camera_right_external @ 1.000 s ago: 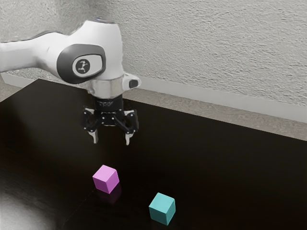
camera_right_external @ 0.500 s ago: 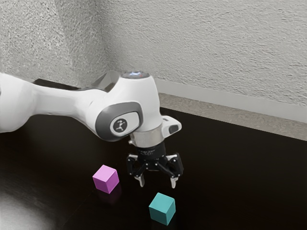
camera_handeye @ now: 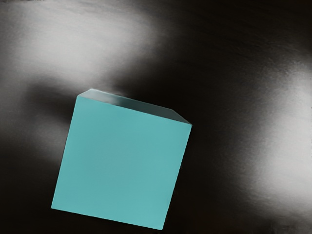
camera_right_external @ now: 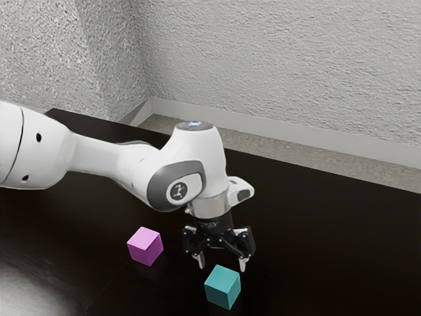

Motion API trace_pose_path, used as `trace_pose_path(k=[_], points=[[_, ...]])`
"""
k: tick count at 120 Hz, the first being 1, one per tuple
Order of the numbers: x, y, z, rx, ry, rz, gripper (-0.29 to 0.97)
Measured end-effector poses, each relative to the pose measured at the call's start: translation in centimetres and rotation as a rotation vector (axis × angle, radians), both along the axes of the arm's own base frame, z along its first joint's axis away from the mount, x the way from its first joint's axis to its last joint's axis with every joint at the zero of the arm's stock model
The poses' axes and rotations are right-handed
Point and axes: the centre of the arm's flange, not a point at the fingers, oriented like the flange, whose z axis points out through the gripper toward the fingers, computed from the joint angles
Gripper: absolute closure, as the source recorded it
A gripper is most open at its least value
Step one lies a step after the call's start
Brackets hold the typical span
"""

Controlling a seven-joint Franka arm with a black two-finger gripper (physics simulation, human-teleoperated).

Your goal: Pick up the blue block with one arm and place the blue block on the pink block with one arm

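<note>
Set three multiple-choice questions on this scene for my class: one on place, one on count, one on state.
1. In the exterior view, the blue block lies on which side of the pink block?
A. left
B. right
C. on top

2. How many blocks stand on the table?
A. one
B. two
C. three

3. The gripper is:
A. open above the blue block
B. shut on the blue block
C. shut on the pink block

Key:
1 B, blue sits toward the view's right.
2 B, one pink and one blue.
3 A, its jaws stand apart and touch nothing.
</note>
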Motion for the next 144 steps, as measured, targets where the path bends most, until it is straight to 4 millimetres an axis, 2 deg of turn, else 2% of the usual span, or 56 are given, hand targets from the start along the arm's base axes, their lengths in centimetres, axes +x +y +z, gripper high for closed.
trace_pose_path(k=[22, 53, 71, 88, 104, 122, 144], points=[[1.1, 0.9, -2.1, 0.003, -0.031, -0.146, 0.00], [1.4, 0.7, -2.1, -0.021, -0.085, -0.300, 0.00], [0.1, 0.7, -2.8, -0.035, -0.085, -0.355, 0.00], [-0.4, 0.2, -2.1, -0.051, -0.113, -0.398, 0.00], [-0.7, 0.5, -2.5, -0.074, -0.104, -0.371, 0.00], [-1.1, 1.6, -3.9, -0.088, -0.064, -0.302, 0.00], [-0.9, 1.6, -4.3, -0.089, -0.057, -0.279, 0.00]])
